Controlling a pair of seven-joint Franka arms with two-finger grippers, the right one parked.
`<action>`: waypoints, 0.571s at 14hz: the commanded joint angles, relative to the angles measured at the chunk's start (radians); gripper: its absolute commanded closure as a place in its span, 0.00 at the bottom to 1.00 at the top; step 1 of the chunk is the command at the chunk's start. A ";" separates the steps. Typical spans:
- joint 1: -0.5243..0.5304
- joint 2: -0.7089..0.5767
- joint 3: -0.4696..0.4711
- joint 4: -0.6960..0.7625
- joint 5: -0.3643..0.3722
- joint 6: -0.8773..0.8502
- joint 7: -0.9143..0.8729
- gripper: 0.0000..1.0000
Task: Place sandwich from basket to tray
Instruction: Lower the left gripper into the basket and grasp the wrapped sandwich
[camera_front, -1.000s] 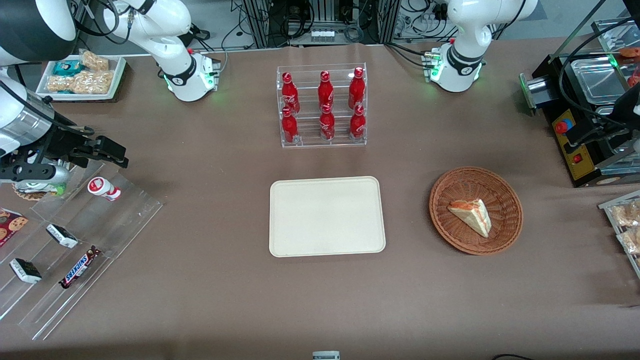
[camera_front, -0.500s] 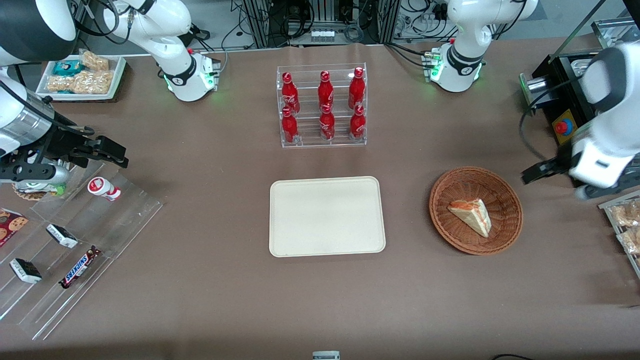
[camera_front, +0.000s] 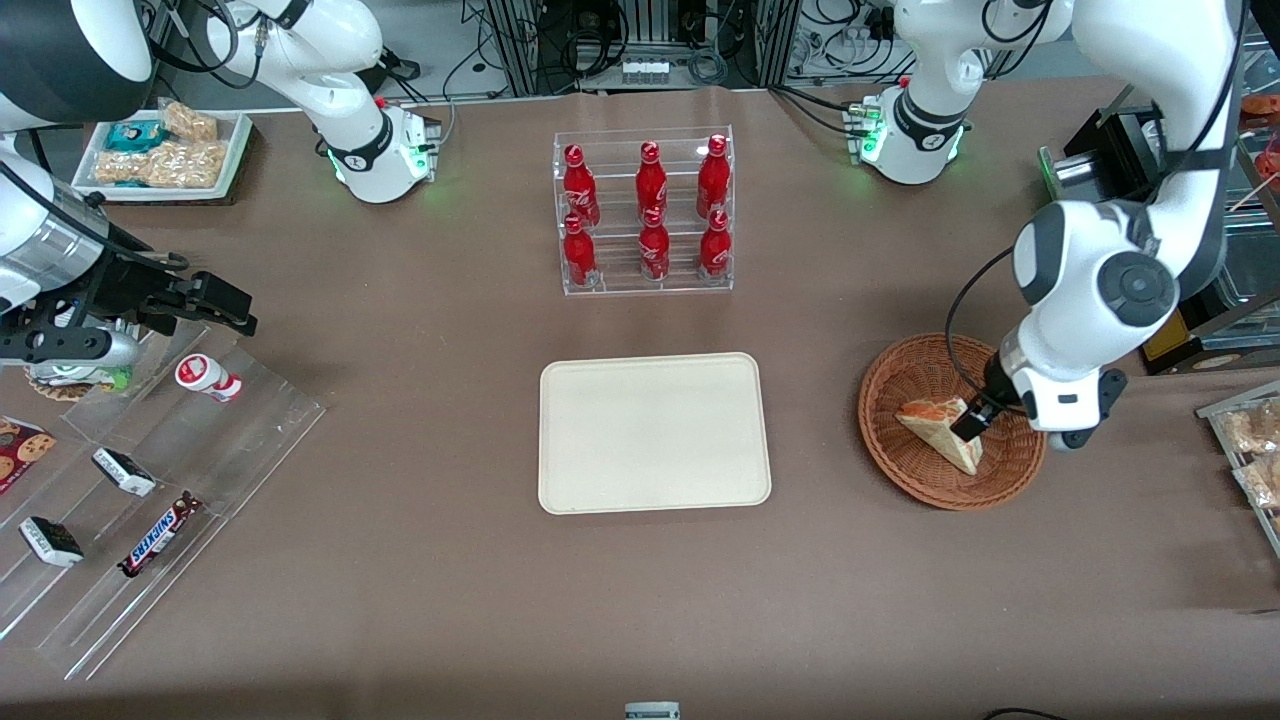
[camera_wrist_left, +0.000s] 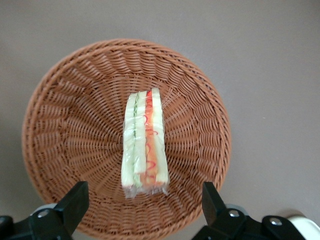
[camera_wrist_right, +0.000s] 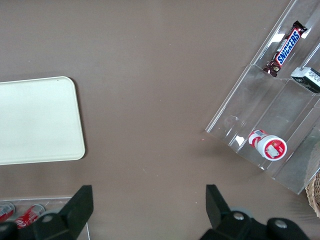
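One hand (camera_wrist_left: 144, 207) newly above sandwich (camera_wrist_left: 145, 143)

one sandwich (camera_front: 940, 430), one basket (camera_front: 915, 480), one tray (camera_front: 655, 432), six red bottles (camera_front: 650, 210), one gripper (camera_front: 975, 420) above the basket

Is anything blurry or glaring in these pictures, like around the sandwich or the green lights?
Front view: sharp, evenly lit; the arm bases glow green; the gripper hovers over the sandwich in the basket; faint shadow beside the tray. Left wrist view: sandwich crisp, wrapping slightly shiny, fingers spread open, softly focused. Right wrist view: clear, small glints on the plastic rack.
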 joint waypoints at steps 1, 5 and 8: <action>-0.001 0.062 0.005 -0.003 0.026 0.025 -0.034 0.00; -0.001 0.145 0.005 -0.005 0.023 0.097 -0.037 0.27; -0.001 0.141 0.005 0.009 0.026 0.088 -0.037 1.00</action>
